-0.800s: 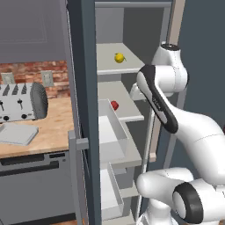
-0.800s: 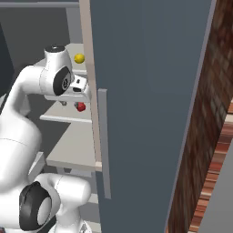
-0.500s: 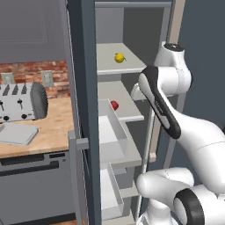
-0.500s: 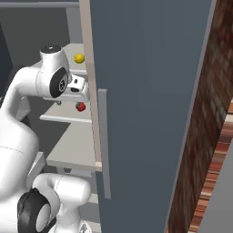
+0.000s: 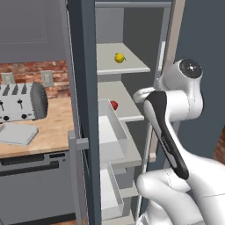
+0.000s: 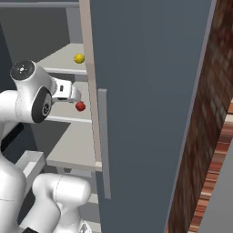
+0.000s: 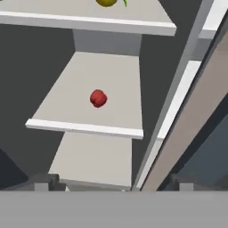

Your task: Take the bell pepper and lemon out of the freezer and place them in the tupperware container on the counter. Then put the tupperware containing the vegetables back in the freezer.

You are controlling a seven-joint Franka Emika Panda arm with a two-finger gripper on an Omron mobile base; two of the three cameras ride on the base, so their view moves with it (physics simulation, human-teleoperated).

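The freezer stands open. On its upper shelf lies the yellow lemon, cut off by the top edge of the hand view. The red bell pepper sits one shelf lower. My gripper hovers in front of that shelf, just above and short of the pepper, open with nothing between its fingers. The flat grey tupperware container rests on the wood-grain counter, left of the freezer.
A silver toaster stands on the counter behind the container. A pale bin sits on the inside of the open freezer door, and another lower down. A shut door stands close on my right, with a brick wall beyond.
The arm's upper joint has swung lower and to the right, and the hand has dipped slightly toward the pepper's shelf. The fingers stayed open; lemon and pepper have not moved.
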